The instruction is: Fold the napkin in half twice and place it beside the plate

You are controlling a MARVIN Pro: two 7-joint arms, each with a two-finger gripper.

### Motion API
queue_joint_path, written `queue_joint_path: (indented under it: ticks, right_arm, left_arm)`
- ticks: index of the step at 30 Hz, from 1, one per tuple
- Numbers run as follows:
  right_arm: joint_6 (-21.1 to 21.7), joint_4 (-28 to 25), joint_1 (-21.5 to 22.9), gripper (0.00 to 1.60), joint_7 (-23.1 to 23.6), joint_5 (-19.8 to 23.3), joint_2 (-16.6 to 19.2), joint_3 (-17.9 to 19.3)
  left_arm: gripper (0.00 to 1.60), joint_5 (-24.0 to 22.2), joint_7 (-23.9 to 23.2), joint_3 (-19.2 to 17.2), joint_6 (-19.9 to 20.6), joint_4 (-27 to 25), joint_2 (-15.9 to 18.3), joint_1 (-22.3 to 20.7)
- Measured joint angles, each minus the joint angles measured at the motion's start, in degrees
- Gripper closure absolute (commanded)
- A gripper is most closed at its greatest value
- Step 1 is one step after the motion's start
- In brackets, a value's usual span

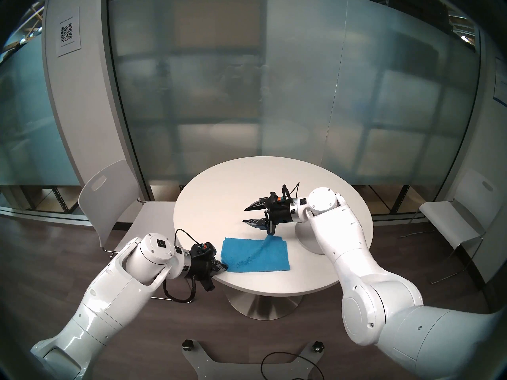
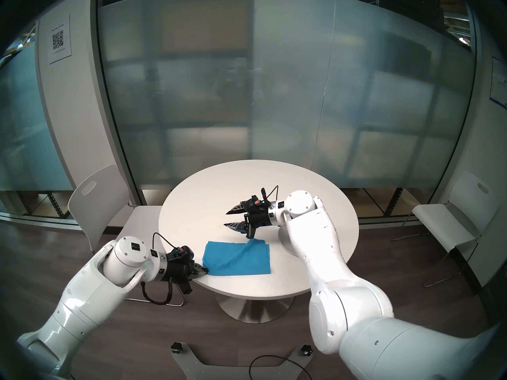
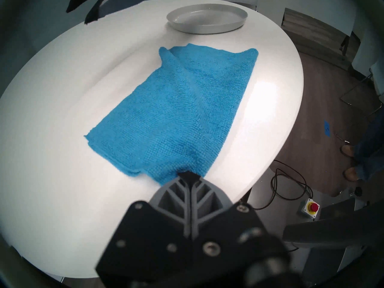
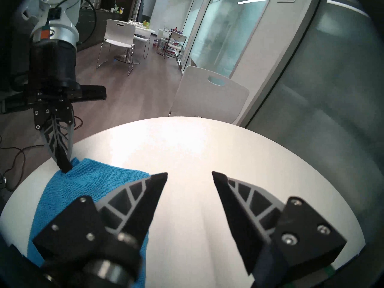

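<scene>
Head views: blue microfibre napkin point(image 1: 256, 254) lies folded on the near part of the round white table point(image 1: 219, 195). Left gripper point(image 1: 223, 267) is pinched closed on its near-left corner. Right gripper point(image 1: 248, 214) hangs above the table just past the napkin's far edge, fingers apart, empty. Left wrist view: a diagonal ridge crosses the cloth; light-grey plate point(image 3: 234, 24) sits beyond its far end, apart from it. Right wrist view: spread fingertips point(image 4: 160, 178) over bare tabletop, napkin at left.

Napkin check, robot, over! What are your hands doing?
Left gripper shut on blue napkin's near corner. Right gripper open, empty, above the table. Napkin lying folded, ridged; plate beyond it. Nothing blocking.
</scene>
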Motion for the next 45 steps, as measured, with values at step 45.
queue_joint_path:
  ticks: [45]
  right_arm:
    - [23.0, -34.0, -21.5, 0.90, 10.0, -1.8, 0.2, 8.8]
  left_arm:
    - [1.60, -5.9, 4.8, -5.8, 3.8, -6.4, -4.8, 3.0]
